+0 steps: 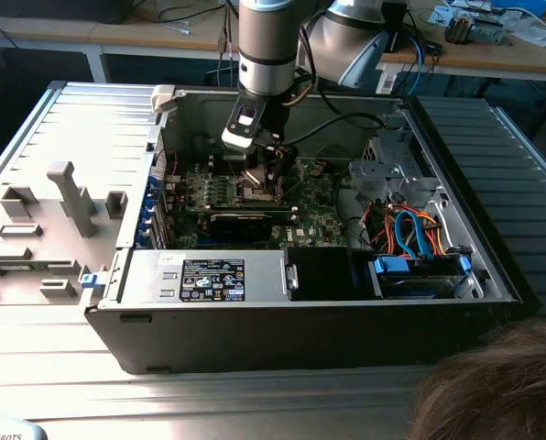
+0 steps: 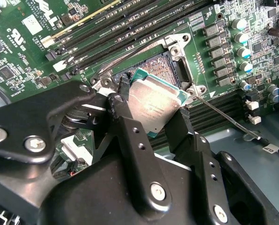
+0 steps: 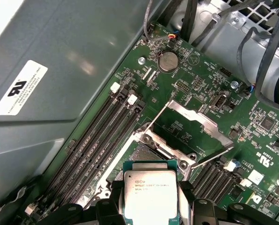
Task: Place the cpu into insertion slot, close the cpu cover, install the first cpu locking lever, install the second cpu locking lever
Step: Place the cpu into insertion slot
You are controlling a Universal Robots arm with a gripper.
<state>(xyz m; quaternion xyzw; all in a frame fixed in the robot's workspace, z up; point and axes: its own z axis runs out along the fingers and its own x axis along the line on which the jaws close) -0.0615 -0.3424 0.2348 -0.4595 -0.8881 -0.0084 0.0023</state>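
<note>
Open case [image 1: 346, 339] on metal table [image 1: 255, 394]; green board [image 1: 323, 192] on its floor. Gripper [image 2: 151, 112] low over board's middle, jaws pinching cpu [image 2: 158, 101] by opposite edges. Cover [image 3: 195, 115] hinged up, standing open beside slot [image 3: 142, 154]. Cpu hanging over slot, partly covering it, not seated; brownish contacts bare.

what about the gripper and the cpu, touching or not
Touching. In the second wrist view the gripper holds the cpu, its fingers pressed against opposite edges.

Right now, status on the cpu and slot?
Gripper shut on cpu, over insertion slot, not seated. Cpu cover raised open. Nothing seen blocking the slot.
</note>
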